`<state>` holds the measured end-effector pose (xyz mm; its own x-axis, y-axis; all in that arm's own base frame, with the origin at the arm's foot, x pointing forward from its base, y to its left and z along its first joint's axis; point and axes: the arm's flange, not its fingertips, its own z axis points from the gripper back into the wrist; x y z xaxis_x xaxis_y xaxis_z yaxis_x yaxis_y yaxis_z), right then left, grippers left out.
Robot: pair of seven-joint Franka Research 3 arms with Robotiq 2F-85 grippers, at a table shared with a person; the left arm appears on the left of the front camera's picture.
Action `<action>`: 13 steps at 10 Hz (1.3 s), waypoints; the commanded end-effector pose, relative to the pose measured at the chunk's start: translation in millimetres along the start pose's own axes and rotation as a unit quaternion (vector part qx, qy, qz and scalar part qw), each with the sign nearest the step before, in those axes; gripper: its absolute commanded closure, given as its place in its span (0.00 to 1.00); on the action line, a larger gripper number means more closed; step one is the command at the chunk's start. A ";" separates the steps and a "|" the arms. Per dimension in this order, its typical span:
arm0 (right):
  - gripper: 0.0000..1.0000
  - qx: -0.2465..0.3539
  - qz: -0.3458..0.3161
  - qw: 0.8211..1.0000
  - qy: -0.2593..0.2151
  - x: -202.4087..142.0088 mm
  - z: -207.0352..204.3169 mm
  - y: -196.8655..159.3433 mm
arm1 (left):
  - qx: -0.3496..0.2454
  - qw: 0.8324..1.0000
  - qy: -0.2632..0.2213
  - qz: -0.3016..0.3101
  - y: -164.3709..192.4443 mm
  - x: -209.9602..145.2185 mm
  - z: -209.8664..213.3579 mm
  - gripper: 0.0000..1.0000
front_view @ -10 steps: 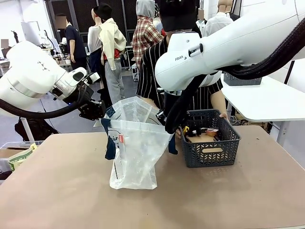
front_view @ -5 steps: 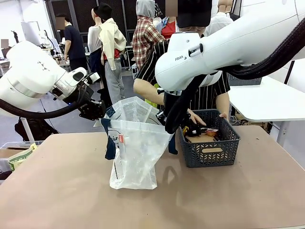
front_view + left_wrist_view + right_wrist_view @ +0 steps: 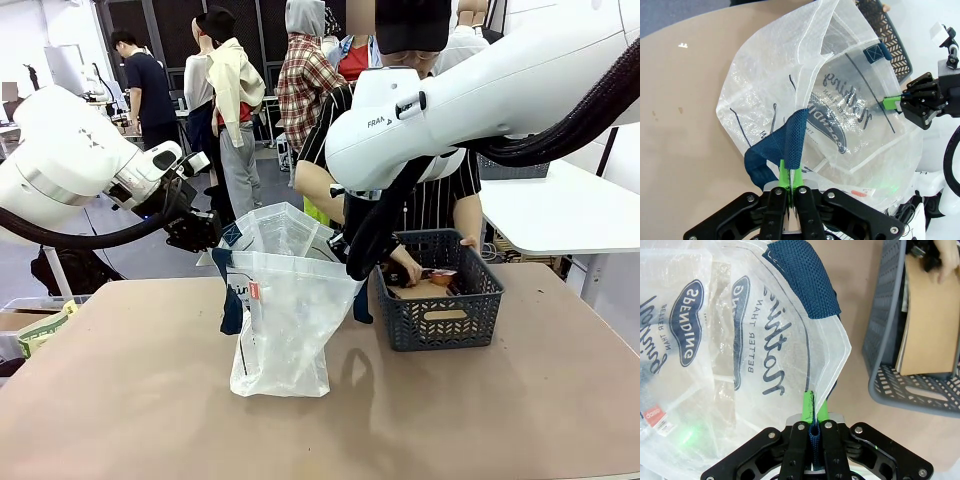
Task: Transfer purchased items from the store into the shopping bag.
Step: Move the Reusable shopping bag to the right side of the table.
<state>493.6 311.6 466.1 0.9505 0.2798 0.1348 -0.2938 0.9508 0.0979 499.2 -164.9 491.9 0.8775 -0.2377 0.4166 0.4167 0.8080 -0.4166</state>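
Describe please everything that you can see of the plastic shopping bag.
The bag is translucent white crinkly plastic with navy mesh straps, a dark oval print and a small red tag. It stands upright on the table, its mouth spread open: the left end effector is shut on one strap, the right end effector on the opposite edge.

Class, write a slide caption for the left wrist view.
Left gripper shut on navy handle, holding the shopping bag open.

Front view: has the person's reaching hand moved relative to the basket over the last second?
Yes. The hand has come down into the basket, at its left end; a second ago it was not inside.
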 end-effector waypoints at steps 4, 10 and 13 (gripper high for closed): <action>1.00 0.005 -0.004 1.000 0.001 -3.3 0.4 -1.5 | 0.001 1.000 -0.003 -0.001 1.0 0.1 2.9 1.00; 1.00 0.005 -0.004 1.000 0.001 -3.3 0.4 -1.5 | 0.001 1.000 -0.003 -0.001 1.0 0.1 2.9 1.00; 1.00 0.005 -0.004 1.000 0.001 -3.3 0.4 -1.5 | 0.001 1.000 -0.003 -0.001 1.0 0.1 2.9 1.00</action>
<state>493.6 311.6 466.1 0.9505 0.2798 0.1348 -0.2938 0.9508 0.0979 499.2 -164.9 491.9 0.8775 -0.2377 0.4166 0.4167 0.8080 -0.4166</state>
